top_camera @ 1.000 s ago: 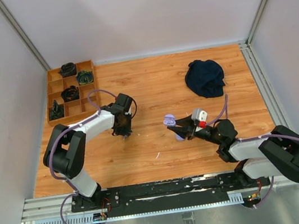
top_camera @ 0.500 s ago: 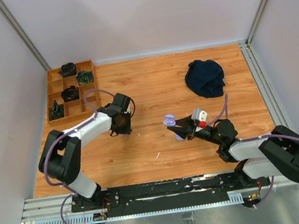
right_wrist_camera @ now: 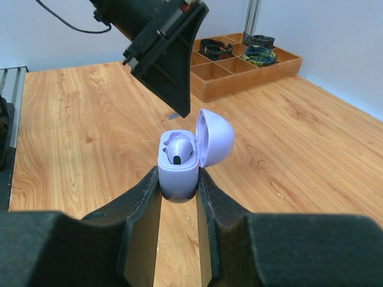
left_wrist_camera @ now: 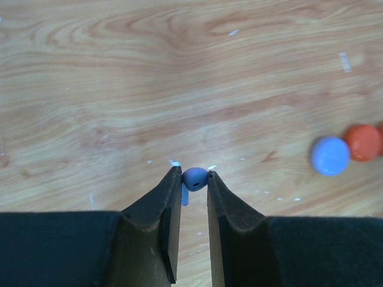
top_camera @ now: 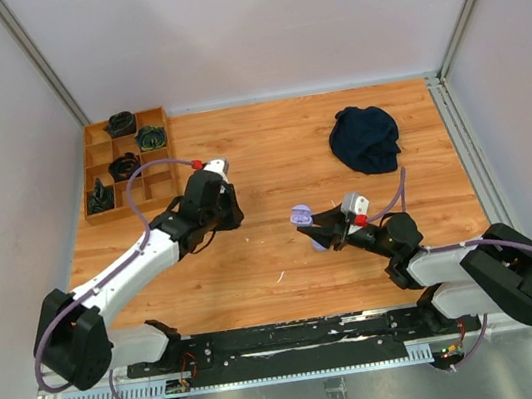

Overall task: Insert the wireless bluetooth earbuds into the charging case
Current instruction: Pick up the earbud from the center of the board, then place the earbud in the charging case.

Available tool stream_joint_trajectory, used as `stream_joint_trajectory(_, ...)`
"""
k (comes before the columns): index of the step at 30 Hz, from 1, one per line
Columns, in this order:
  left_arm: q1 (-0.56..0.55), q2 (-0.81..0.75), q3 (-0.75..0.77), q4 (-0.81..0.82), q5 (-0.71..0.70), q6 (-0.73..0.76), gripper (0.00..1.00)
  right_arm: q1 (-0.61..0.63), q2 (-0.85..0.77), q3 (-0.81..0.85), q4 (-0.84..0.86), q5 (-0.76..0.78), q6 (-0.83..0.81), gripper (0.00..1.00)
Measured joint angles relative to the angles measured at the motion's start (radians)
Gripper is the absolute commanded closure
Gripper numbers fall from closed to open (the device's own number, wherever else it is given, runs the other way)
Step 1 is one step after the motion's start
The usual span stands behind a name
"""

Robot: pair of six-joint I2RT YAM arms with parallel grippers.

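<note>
Top external view, from big to small: wooden tabletop point(top_camera: 268, 148); a compartment tray point(top_camera: 133, 192) with dark coiled items at the far left corner; a dark blue cloth point(top_camera: 365, 139) at the far right. Two arms reaching toward the middle, well apart from each other.

Progress, as a judgement: about half done. Charging case point(right_wrist_camera: 178, 179) standing open, lid point(right_wrist_camera: 213, 139) tipped back, with a seated earbud point(right_wrist_camera: 178, 150), pale lilac, apparently already in one socket. The second earbud point(left_wrist_camera: 194, 177) is picked up but not yet inserted. Left to do: carry across to the case, line up over the free socket, press in, then probably close the lid.

Right tool point(right_wrist_camera: 178, 182): clenched on the lower body of the charging case, one finger on each side, keeping the case upright with the opening upward. Lifted clear of the tabletop.

Left tool point(left_wrist_camera: 194, 174): almost fully closed, pinching the second earbud by the round head between the fingertips, thin stem showing below against one finger. From the right wrist view, hanging above and behind the case, not touching.

Smallest extras in the left wrist view: the lilac charging case and an orange-red fitting on the right tool, just beside each other, apart from the left tool.
</note>
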State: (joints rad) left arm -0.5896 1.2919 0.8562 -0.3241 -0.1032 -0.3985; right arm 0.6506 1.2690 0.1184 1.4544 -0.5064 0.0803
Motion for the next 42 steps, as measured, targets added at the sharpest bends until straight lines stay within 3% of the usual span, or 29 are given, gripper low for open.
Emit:
stream_joint_trajectory(16,-0.190,-0.276,-0.152,0.351,0.021,-0.025,0.78,0.000,0.000,0.013,0.002,-0.010,0.047,0.95)
stream_joint_trajectory(32,-0.333,-0.276,-0.189,0.597,0.036,0.003,0.78,0.000,-0.001,0.017,0.007,-0.009,0.065,0.95)
stream_joint_trajectory(42,-0.383,-0.211,-0.189,0.648,0.039,0.019,0.78,0.000,-0.025,0.017,0.007,-0.009,0.071,0.96)
